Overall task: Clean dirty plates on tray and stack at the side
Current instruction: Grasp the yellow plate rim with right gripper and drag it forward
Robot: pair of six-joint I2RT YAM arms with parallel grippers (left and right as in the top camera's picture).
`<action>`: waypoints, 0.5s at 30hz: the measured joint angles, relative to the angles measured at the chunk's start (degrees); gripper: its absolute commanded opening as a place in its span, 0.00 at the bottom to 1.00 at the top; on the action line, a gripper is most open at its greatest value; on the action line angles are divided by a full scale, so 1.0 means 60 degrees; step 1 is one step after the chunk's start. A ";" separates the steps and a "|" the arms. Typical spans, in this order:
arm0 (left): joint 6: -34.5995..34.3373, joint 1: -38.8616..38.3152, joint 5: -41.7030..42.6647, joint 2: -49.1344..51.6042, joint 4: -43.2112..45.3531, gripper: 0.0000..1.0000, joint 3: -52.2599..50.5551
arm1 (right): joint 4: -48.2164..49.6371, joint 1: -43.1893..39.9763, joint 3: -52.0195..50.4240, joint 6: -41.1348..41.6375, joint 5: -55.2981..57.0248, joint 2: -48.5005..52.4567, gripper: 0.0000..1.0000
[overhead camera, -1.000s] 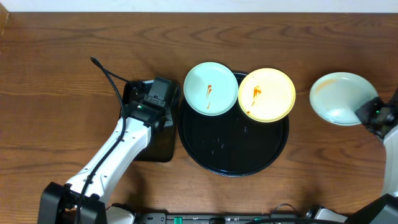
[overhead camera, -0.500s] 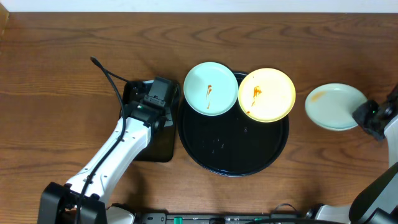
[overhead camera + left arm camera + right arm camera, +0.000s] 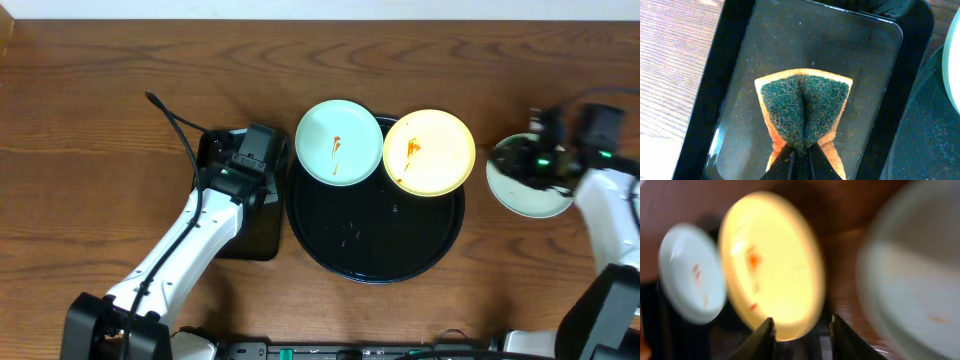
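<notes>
A pale blue plate [image 3: 339, 141] and a pale yellow plate [image 3: 429, 151], both with orange smears, rest on the far rim of the round black tray [image 3: 380, 245]. A second pale blue plate [image 3: 535, 202] lies on the table to the right of the tray. My right gripper [image 3: 518, 160] hovers over its left part, open and empty. The blurred right wrist view shows its gripper [image 3: 802, 337] facing the yellow plate [image 3: 772, 265], with the blue plate [image 3: 690, 272] to the left and the table plate [image 3: 920, 280] to the right. My left gripper [image 3: 800, 162] is shut on a green-and-orange sponge [image 3: 804, 102].
The sponge hangs over a small rectangular black tray [image 3: 765, 45], which stands just left of the round tray [image 3: 265, 235]. A black cable [image 3: 175, 125] runs along my left arm to its gripper. Bare wooden table lies on all sides.
The right-hand plate has gone from tilted to lying flat on the table. My right gripper has left its right edge and swung left over it. The left arm has not moved.
</notes>
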 measured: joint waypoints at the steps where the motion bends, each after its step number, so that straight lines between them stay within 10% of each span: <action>1: 0.0000 0.0000 0.0000 0.0000 0.0000 0.08 0.0000 | -0.0011 0.0306 0.0004 -0.0047 0.0040 0.0000 0.45; 15: 0.0000 0.0000 0.0000 0.0000 -0.0004 0.08 0.0000 | 0.0321 0.2565 0.0007 0.1337 0.5053 0.0011 0.48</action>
